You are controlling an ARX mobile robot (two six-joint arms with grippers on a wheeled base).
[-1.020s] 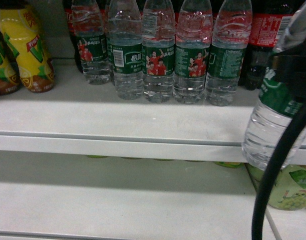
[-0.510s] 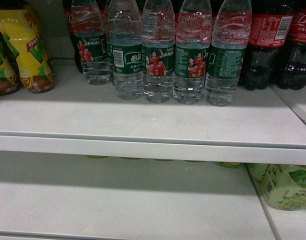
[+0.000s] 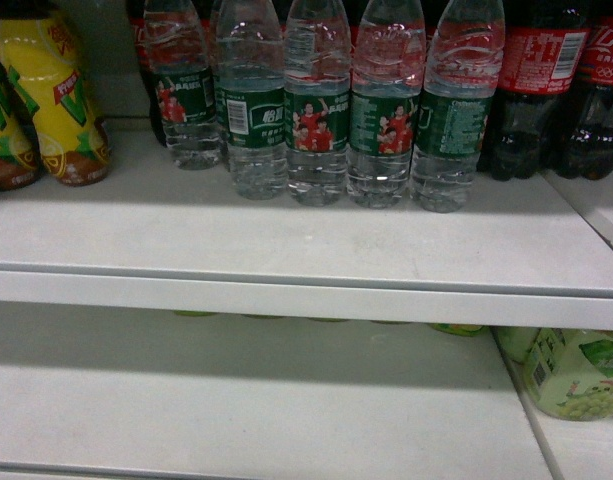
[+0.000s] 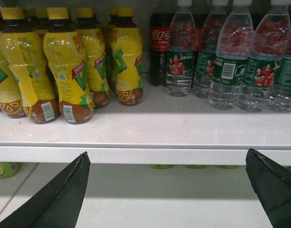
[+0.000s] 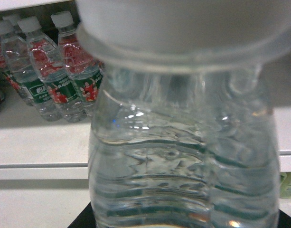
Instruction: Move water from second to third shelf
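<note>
While the right wrist camera is filled by the water bottle (image 5: 183,156), you can read that bottle as held close under that wrist: its white cap (image 5: 183,23) and neck ring sit at the top of the frame and the ribbed clear shoulder hangs below. Only the dark tips of the right gripper's fingers show, at the bottom of the frame on either side of the bottle, so you cannot tell from sight how the jaws stand; judging by how the bottle hangs there off any shelf, they are likely closed on it near the neck. Expect a full bottle to be fairly heavy, with thin walls that give under pressure and a smooth, slippery skin. Your surest hold is just under the neck ring or across the ribs, not on the label.

Lower in the left wrist view, the left gripper (image 4: 169,190) stands wide with nothing between its dark fingers (image 4: 60,199), hovering in front of the white shelf edge (image 4: 145,154).

Beyond that edge, on the upper shelf (image 3: 286,240), the remaining water bottles (image 3: 316,110) stand in a row with green labels. To their left are yellow lemon tea bottles (image 4: 64,66), and to their right dark cola bottles (image 3: 541,90).

Below, the lower shelf (image 3: 236,410) lies largely bare, with a pale green drink pack (image 3: 581,375) at its right end.
</note>
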